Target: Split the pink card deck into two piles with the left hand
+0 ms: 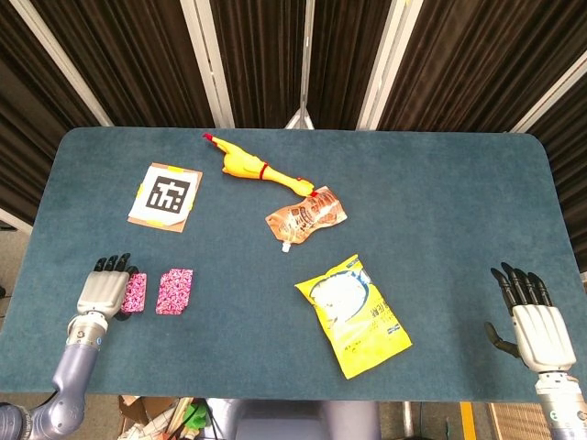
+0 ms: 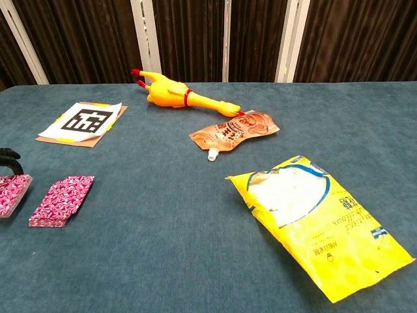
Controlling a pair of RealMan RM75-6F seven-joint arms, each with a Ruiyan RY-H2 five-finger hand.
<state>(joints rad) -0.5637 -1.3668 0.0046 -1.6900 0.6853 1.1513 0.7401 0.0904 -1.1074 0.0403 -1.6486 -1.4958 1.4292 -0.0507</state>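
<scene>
The pink card deck is split in two. One pile point(image 1: 174, 291) point(image 2: 62, 200) lies flat on the blue table near its front left. The other pile point(image 1: 135, 292) point(image 2: 12, 194) sits just to its left, held at the thumb side of my left hand point(image 1: 105, 286). The chest view shows only a dark fingertip point(image 2: 8, 154) of that hand at the frame's left edge, above the held pile. Whether this pile touches the cloth I cannot tell. My right hand point(image 1: 532, 321) rests at the front right corner, fingers spread, holding nothing.
A yellow snack bag point(image 1: 353, 315) point(image 2: 319, 222) lies front centre, and an orange pouch point(image 1: 305, 216) point(image 2: 234, 132) sits mid-table. A rubber chicken point(image 1: 257, 169) point(image 2: 179, 98) lies at the back. A marker card point(image 1: 166, 196) point(image 2: 83, 121) sits back left, beyond the piles.
</scene>
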